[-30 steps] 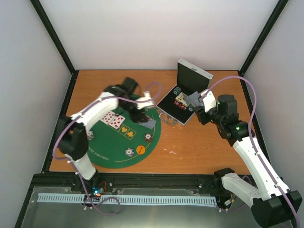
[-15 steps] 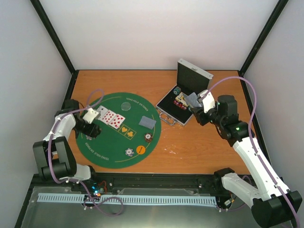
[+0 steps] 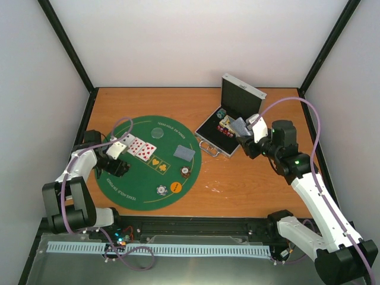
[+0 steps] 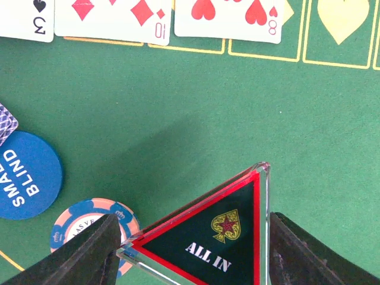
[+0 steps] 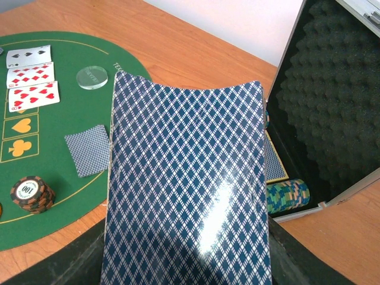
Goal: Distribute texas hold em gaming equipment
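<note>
Left arm: folded tight at the left table point(image 3: 255, 178) edge, elbow low by the base, wrist bent back in so the left gripper point(image 3: 117, 168) points down over the left rim of the green felt mat point(image 3: 148, 178).

Left gripper point(image 4: 193, 222) is clamped on the triangular marker point(image 4: 219, 237), one finger against each side. The marker is black with a red border in clear plastic, carries a gold spade with a red star and reads "ALL IN". It sits near of the face-up cards point(image 4: 178, 18). Can't tell whether it touches the felt.

Just to its left:
- blue disc point(image 4: 27, 175), reads "SMALL BLIND", partly cropped
- blue/pink striped chip point(image 4: 80, 222), "LAS VE…" legible, rest hidden by the finger

Face-up row: 10 of diamonds, 8 of hearts and 3 of spades.

Right arm: reaches up and left from its base, wrist at the near-right side of the open metal case point(image 3: 237, 92).

Right gripper point(image 5: 187, 255) pinches a playing card point(image 5: 187, 166), blue diamond-lattice back toward the camera, bowed between the fingers and held above the table beside the case.

Also on the mat:
- clear disc point(image 5: 92, 77), print unreadable
- face-down card point(image 5: 87, 149)
- dark chip stack point(image 5: 31, 193) marked "100"
- orange disc point(image 3: 176, 187)
- white chip point(image 3: 161, 190)

In the case: egg-crate foam point(image 5: 338, 89) in the lid and a multicolour chip stack point(image 5: 287, 198).
</note>
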### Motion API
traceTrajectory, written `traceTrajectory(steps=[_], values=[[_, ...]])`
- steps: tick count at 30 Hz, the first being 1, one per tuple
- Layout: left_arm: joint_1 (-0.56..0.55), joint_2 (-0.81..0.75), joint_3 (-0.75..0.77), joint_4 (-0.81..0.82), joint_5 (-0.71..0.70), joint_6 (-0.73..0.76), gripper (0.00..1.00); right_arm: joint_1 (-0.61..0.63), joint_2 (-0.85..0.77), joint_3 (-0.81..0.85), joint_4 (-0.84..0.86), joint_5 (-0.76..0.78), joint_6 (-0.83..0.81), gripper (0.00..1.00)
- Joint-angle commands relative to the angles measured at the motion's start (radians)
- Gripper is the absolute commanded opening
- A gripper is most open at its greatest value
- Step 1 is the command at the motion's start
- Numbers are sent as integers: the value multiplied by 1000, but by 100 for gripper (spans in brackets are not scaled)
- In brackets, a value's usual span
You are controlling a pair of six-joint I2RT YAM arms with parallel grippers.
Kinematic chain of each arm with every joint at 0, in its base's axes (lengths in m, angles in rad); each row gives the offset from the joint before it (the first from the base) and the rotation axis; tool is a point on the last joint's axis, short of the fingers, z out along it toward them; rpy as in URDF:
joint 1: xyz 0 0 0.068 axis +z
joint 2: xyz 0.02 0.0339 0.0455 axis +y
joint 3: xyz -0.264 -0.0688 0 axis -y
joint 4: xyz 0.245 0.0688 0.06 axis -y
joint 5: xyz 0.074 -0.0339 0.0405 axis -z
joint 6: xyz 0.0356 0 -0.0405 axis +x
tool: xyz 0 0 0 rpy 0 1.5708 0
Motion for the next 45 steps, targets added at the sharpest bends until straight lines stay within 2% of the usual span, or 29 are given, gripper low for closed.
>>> traceTrajectory(steps=[1,4,10,19,25,39,41,45], values=[[1,-30,35,-4,20,30,42,5,-2,-4,35,-13,7,54],[1,-49,55,-26,19,35,43,6,3,-1,37,-15,5,54],[-25,-60,69,-40,128,68,42,7,17,0,39,-22,5,54],[-64,-40,-59,40,6,137,42,9,5,-6,31,-24,3,54],[-76,-138,-153,16,4,253,44,12,9,-3,30,-34,3,54],[-57,-129,-219,37,-86,313,44,16,-14,-10,23,-30,-4,54],[-54,-130,-220,41,-88,313,47,17,-12,-11,24,-32,-5,54],[-47,-148,-213,36,-90,312,62,20,-10,-11,24,-37,-5,54]])
